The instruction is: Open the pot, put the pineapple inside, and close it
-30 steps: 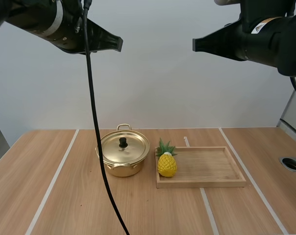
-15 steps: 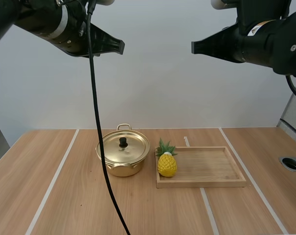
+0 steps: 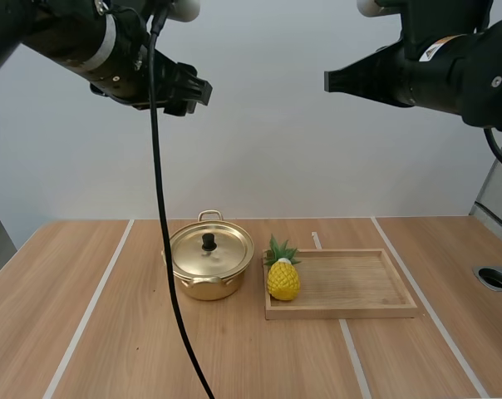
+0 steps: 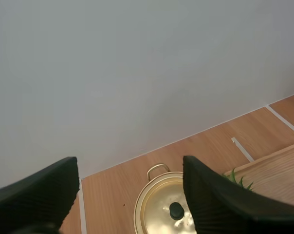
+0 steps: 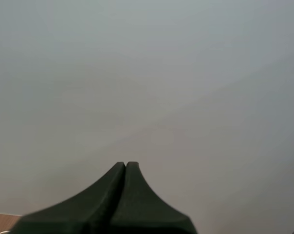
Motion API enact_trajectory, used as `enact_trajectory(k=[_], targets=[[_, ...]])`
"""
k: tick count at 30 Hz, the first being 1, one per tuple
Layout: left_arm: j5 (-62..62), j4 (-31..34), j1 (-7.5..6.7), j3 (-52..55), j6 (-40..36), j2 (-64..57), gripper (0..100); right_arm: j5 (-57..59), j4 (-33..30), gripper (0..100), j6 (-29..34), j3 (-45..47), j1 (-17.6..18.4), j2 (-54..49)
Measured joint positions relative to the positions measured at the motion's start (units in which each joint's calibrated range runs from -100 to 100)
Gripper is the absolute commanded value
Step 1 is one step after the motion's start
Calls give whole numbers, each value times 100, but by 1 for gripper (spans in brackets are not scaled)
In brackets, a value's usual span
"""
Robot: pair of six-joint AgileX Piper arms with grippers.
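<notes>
Spreads the left jaws wide now, high above the pale wooden counter (image 3: 110, 332) — shut to one wedge half a second ago. Reads as readying for the lid, the first step, not yet begun. Looks down between the ribbed fingers (image 4: 220, 204) onto the round gold metal pot (image 3: 203, 287), its gold lid with a black knob (image 3: 228, 249) still on. Leaves the yellow plastic pineapple with green leaves (image 3: 283, 280) upright at the left end of the shallow wooden tray (image 3: 359, 287), just beside the pot. Keeps the right jaws pressed together, high up — unmoved.
</notes>
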Motion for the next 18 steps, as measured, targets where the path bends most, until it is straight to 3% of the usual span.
enact_trajectory(k=[18], targets=[[242, 52, 0, 104, -37, 330, 100, 206, -68, 0, 0, 0, 0, 0]])
